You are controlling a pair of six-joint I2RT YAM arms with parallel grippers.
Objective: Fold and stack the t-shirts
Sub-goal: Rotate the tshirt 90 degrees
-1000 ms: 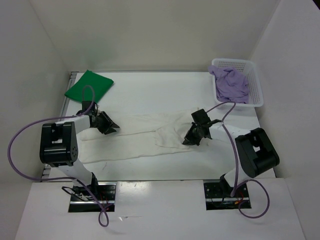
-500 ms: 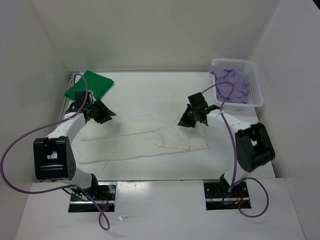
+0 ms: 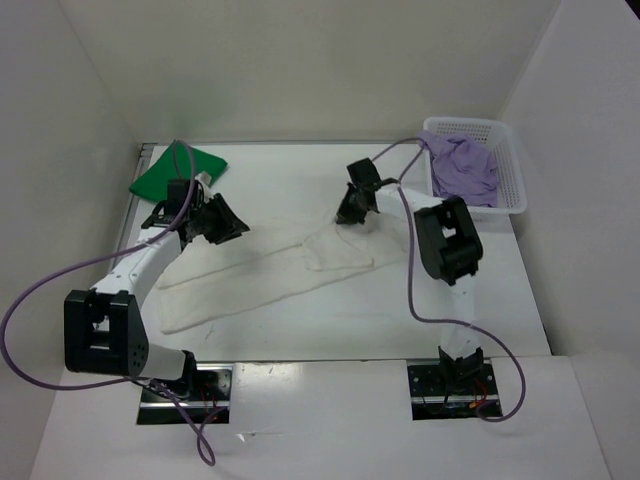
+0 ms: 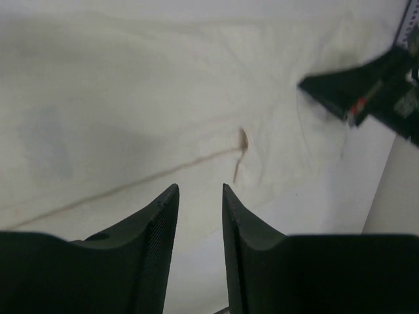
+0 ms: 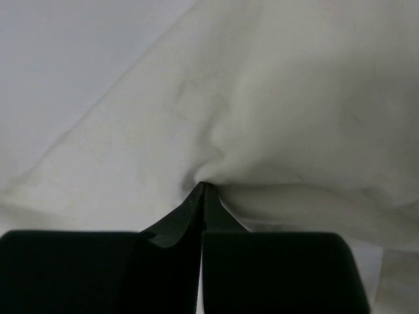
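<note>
A white t-shirt (image 3: 250,280) lies spread out, rumpled and mostly flat, across the middle of a white worktop (image 3: 300,180). It runs on a slant from the near left to the far right. Its far right end is gathered into a small raised peak, with a folded flap of cloth lying just below it.

The right gripper (image 3: 348,214) is at that peak. In the right wrist view its jaws are pressed tight together, with a pinch of the white cloth bunched between their tips. The right arm reaches far forward and to the left from its base to get there.

The left gripper (image 3: 232,226) is at the shirt's far left edge. In the left wrist view its jaws stand a narrow gap apart above the white cloth. Nothing shows between them. A thin brownish seam line crosses the cloth ahead of them, and the right gripper is a dark shape at the upper right of that view.

A green t-shirt (image 3: 175,172) lies folded into a neat flat square in the far left corner of the worktop, just behind the left gripper and apart from the white shirt.

A lavender t-shirt (image 3: 462,168) sits crumpled inside a white lattice basket (image 3: 510,170) at the far right corner. Part of it drapes over the basket's left rim. Purple cables loop from both arms.
</note>
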